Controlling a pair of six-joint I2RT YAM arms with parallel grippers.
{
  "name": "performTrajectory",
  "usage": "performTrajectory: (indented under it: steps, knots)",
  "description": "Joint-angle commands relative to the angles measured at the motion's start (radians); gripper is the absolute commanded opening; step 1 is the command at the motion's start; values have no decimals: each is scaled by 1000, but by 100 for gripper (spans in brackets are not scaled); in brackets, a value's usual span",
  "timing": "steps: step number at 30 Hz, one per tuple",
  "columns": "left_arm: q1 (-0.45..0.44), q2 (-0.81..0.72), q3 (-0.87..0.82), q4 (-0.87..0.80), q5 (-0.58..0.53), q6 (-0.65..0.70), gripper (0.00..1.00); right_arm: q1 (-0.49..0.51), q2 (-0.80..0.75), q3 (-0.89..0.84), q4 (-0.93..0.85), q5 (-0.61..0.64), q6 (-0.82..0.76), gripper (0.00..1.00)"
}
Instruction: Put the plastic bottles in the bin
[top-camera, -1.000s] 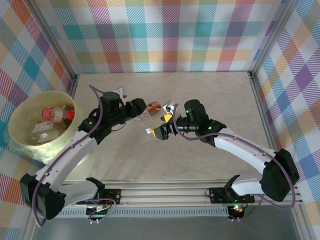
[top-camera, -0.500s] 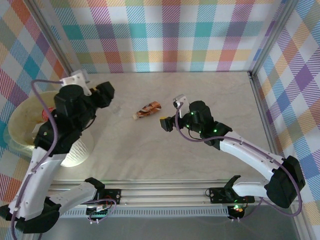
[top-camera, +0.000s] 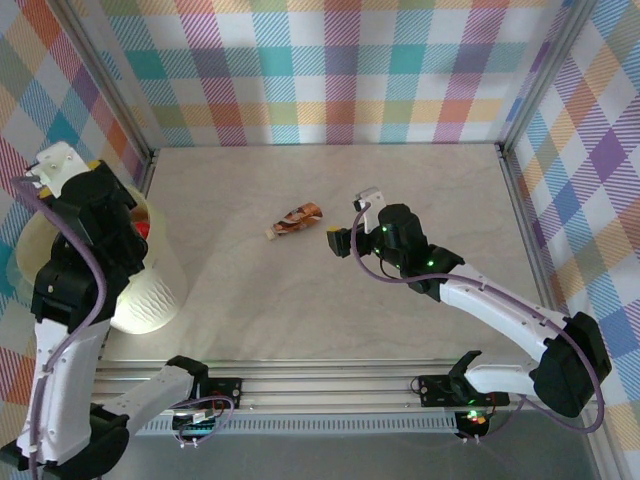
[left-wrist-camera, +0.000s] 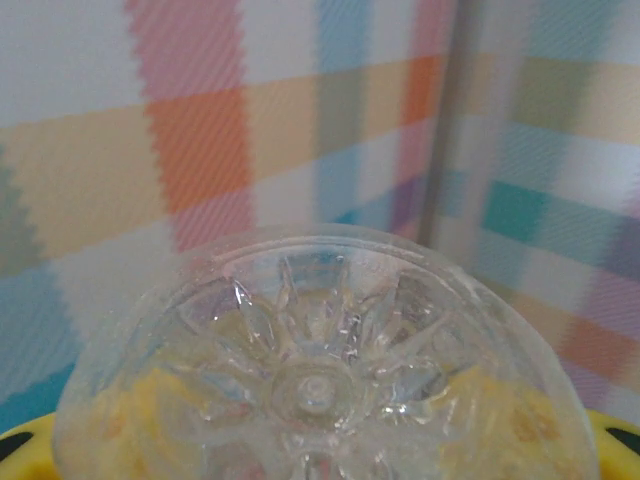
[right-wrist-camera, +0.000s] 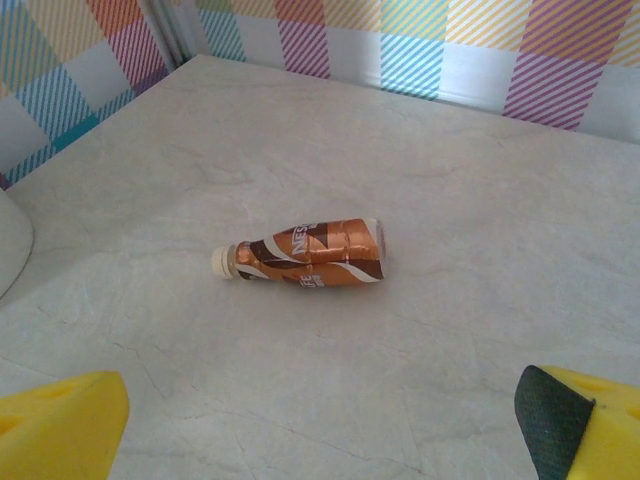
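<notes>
One brown-labelled bottle (top-camera: 296, 217) lies on the table (top-camera: 430, 180) from above, with the right gripper (top-camera: 339, 242) near it and the bin (top-camera: 150, 295) far left. Left wrist: the left gripper (left-wrist-camera: 316, 440) clamps one clear bottle (left-wrist-camera: 320, 360), base to camera. Right wrist: yellow fingers (right-wrist-camera: 60, 425) spread wide, empty, and that brown-labelled bottle lies ahead.
</notes>
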Motion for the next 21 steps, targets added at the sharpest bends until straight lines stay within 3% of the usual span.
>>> performTrajectory:
  steps: [1,8,11,13,21]
  knots:
    - [151,22,-34,2,-26,76,55,0,14,18,1,14,24,100]
    - [524,20,-120,-46,237,-19,56,-1,20,14,13,-5,39,100]
    - [655,44,-132,-40,297,-26,57,-1,32,13,9,-14,50,100]
    - [705,62,-133,-42,303,-45,57,-2,37,10,9,-14,57,100]
    - [899,189,-72,-146,535,-189,60,-1,50,14,5,-10,55,100]
